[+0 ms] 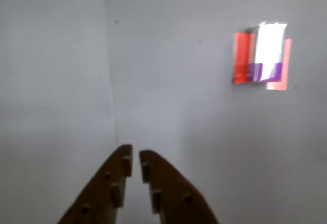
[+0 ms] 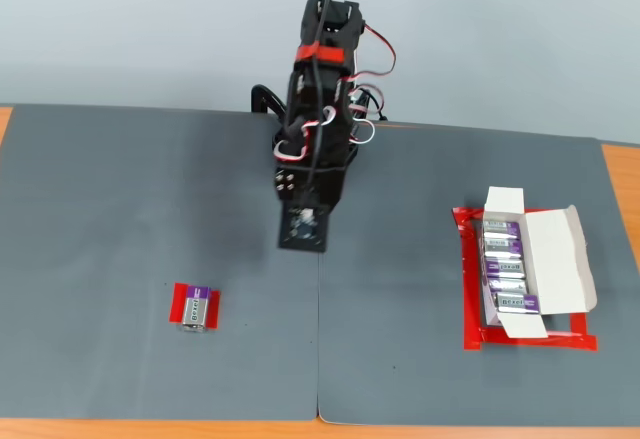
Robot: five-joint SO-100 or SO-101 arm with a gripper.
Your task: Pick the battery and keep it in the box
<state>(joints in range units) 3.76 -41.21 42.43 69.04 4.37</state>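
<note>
The battery [image 2: 197, 309] is a small silver-grey block with a purple band. It lies on a flat red tape patch [image 2: 178, 306] at the lower left of the grey mat in the fixed view. In the wrist view the battery [image 1: 266, 55] is at the upper right, blurred. My gripper [image 1: 136, 155] enters that view from the bottom, empty, its fingers almost together. In the fixed view my gripper [image 2: 303, 239] hangs over the mat's middle, well right of and behind the battery. The white box [image 2: 556, 259] lies open at the right and holds a row of several batteries.
A red tape frame [image 2: 468, 289] surrounds the box. Two grey mats [image 2: 120, 209] meet at a seam under the arm. The arm's base [image 2: 322, 69] stands at the back centre. The orange table edge [image 2: 620, 169] shows at the right.
</note>
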